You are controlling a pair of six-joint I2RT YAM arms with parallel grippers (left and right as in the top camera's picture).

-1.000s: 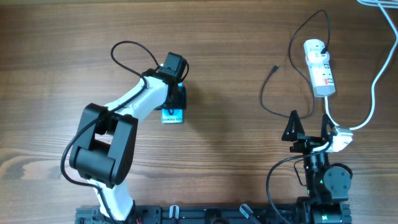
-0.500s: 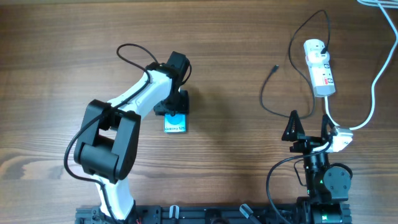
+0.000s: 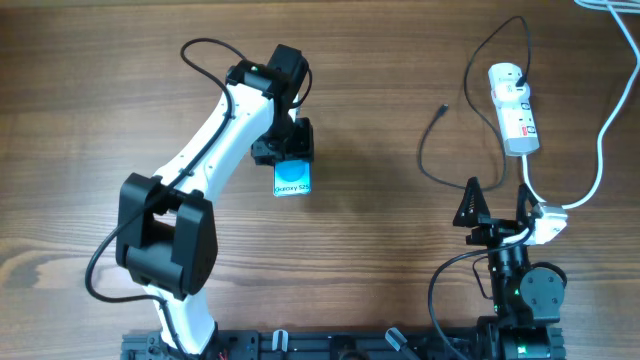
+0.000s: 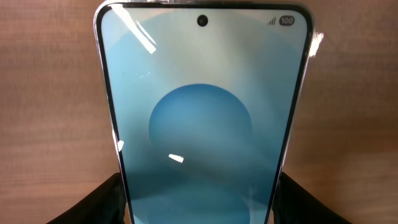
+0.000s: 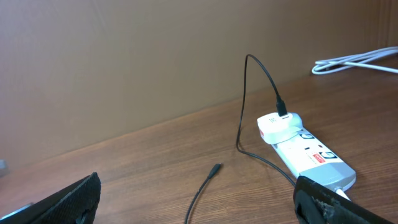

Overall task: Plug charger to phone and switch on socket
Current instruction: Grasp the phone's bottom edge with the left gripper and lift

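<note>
Wooden table (image 3: pixel 380 60) all round. My left claw (image 3: pixel 285 152) pinches the phone (image 4: pixel 199 112) by its long edges, centre-left overhead: rigid, glassy, slippery, so edges only. Its lower end is cut off. My right claw (image 3: pixel 495 205) stands spread; the limp charger (image 3: pixel 442 110) lies beyond, upper right.

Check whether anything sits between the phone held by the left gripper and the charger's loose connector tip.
Nothing visible does. Only bare table lies between the phone and the charger tip; the socket sits farther right, beyond the tip.
</note>
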